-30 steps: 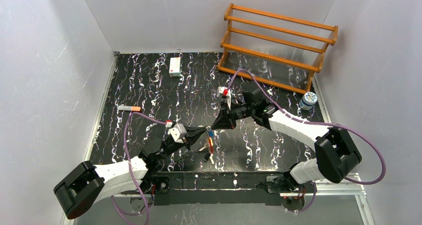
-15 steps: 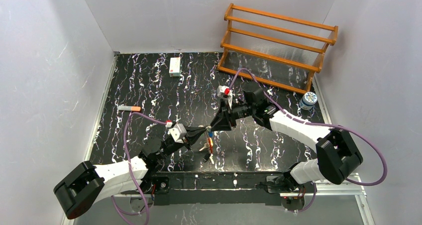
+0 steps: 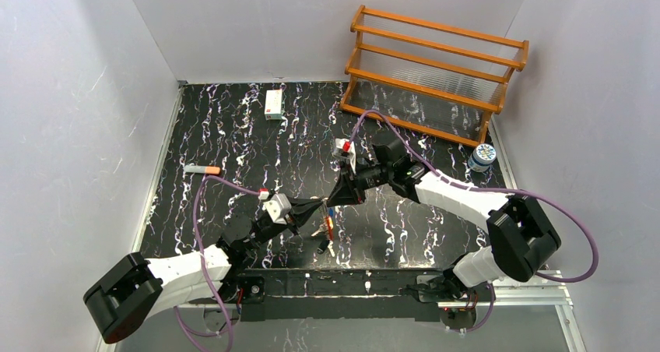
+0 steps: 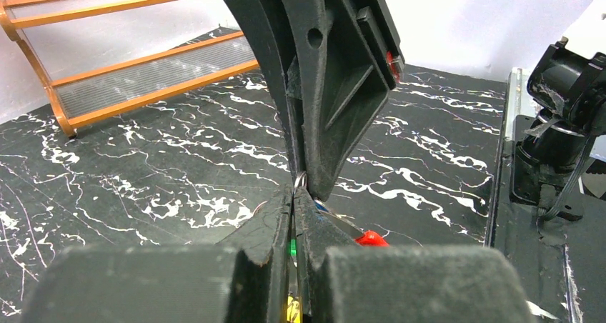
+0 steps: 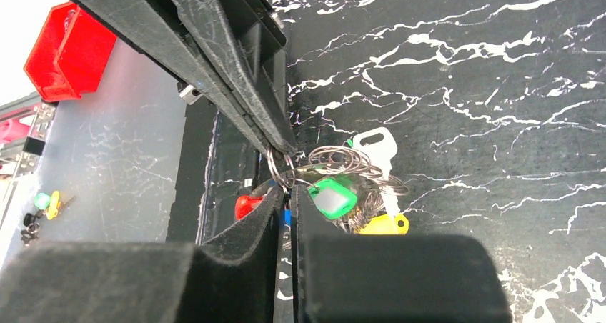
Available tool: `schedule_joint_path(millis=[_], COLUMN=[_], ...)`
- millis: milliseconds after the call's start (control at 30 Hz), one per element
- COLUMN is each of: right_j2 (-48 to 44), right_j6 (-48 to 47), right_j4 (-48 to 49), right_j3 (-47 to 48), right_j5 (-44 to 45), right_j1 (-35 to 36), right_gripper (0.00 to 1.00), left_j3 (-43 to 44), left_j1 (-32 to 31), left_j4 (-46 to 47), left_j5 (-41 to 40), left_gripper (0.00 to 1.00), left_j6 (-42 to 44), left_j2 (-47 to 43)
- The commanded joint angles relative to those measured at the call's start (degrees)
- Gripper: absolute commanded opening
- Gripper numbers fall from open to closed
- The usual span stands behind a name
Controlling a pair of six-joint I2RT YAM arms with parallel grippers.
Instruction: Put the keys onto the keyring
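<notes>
Top external view shows the keyring (image 3: 327, 229) held up between the two grippers. Your left gripper (image 3: 315, 208) pinches its thin wire loop. Your right gripper (image 3: 335, 201) closes on the wire loop too. It should feel light, hard and slippery, so hold it firmly.

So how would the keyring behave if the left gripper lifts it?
Probably floppy: the keyring is thin wire loops with loose tags, so they'd likely swing. Looks light. Thin metal may slip in the left gripper's pinch.
</notes>
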Motion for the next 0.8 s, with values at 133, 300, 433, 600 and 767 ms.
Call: schedule_joint_path(millis=[133,300,433,600,767], right_j2=[0.3,1.1,2.9,4.9,5.9], right_j6=[-3.0,-3.3,-3.2,-2.2,-1.4], right_j4=[-2.8,-3.1,-3.2,-1.2,0.8], right_j3=[2.8,2.4,2.8,3.1,2.9], right_j5=[1.3,1.1,0.7,0.2,-0.7], right_j1=[0.3,0.2,0.3,0.4,0.5], right_gripper=[0.07,0.01,0.01,0.01,0.01], left_j3=[-0.1,0.1,0.1,0.3,0.1], left_j1=[-0.2,-0.2,-0.2,-0.2,-0.2], left_j4=[3.2,3.2,3.2,3.3,3.3], left_j5=[-0.9,-0.9,-0.6,-0.5,-0.5], left_gripper=[0.0,0.0,0.0,0.0,0.0], left_j6=[0.3,0.3,0.3,0.4,0.5], left_j2=[-1.1,-1.1,-1.1,-1.0,-1.3])
